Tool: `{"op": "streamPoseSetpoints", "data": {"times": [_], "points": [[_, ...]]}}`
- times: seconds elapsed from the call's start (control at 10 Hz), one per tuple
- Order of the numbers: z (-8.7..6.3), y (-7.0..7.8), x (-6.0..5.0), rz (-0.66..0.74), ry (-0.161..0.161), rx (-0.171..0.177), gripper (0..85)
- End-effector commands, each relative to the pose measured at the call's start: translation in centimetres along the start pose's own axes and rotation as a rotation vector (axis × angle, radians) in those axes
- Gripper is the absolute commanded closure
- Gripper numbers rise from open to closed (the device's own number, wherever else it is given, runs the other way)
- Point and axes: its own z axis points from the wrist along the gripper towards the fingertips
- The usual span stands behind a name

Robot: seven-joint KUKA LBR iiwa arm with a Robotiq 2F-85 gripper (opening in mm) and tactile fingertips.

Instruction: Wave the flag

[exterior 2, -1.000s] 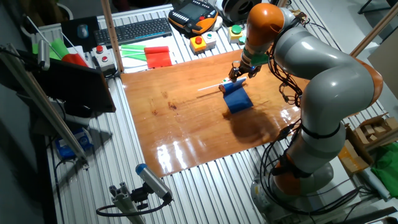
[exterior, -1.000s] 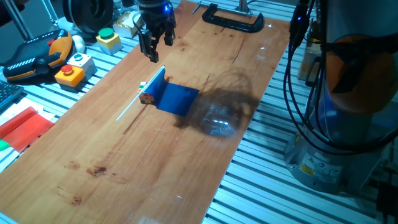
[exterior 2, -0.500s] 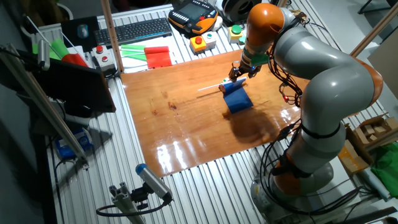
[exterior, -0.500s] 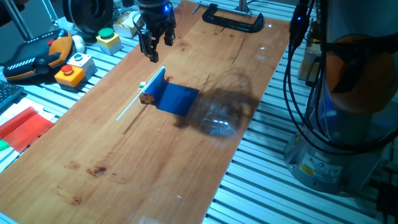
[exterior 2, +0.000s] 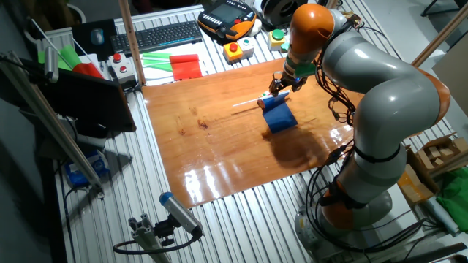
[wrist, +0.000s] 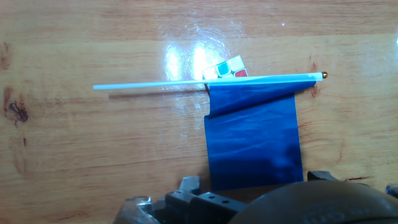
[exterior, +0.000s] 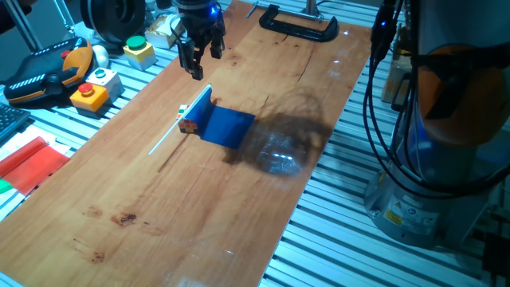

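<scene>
Royal-blue cloth is seen spread on the wooden tabletop [exterior: 159, 207] near the middle of one fixed view: the flag [exterior: 221, 124] lies there with its thin white stick [exterior: 171, 130] running diagonally towards the lower left. Part of the stick is propped on a small multicoloured cube [exterior: 188, 124], which sits just beside the cloth's edge, so the cloth near the stick is raised and tilted. In the hand view the flag [wrist: 255, 137] fills the centre and lower right, the stick [wrist: 149, 84] is drawn level across the upper half, and the cube [wrist: 225, 68] is glimpsed just above it, touching.

The gripper [exterior: 197, 60] is held above the table at the upper left of the flag, apart from it, and nothing is held between the fingers [exterior: 194, 64]. A gap is seen between them, so the jaws stand parted. In the other fixed view the gripper [exterior 2: 281, 85] is placed just above the flag [exterior 2: 278, 115] at the upper centre, under the orange and grey arm [exterior 2: 365, 80].

A red flat sheet [exterior: 30, 162] is seen at the left edge, off the wood. A black clamp [exterior: 299, 24] is fixed at the top edge. Button boxes [exterior: 96, 88] are set at the upper left.
</scene>
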Motion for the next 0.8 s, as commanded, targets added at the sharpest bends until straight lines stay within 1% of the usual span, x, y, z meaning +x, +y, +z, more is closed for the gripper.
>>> {"op": "streamPoseSetpoints", "data": {"times": [0.0,0.7], "points": [[-0.01,-0.01,0.00,0.086,0.004,-0.018,84.3],[-0.21,0.21,0.01,0.094,0.005,-0.015,84.3]]}}
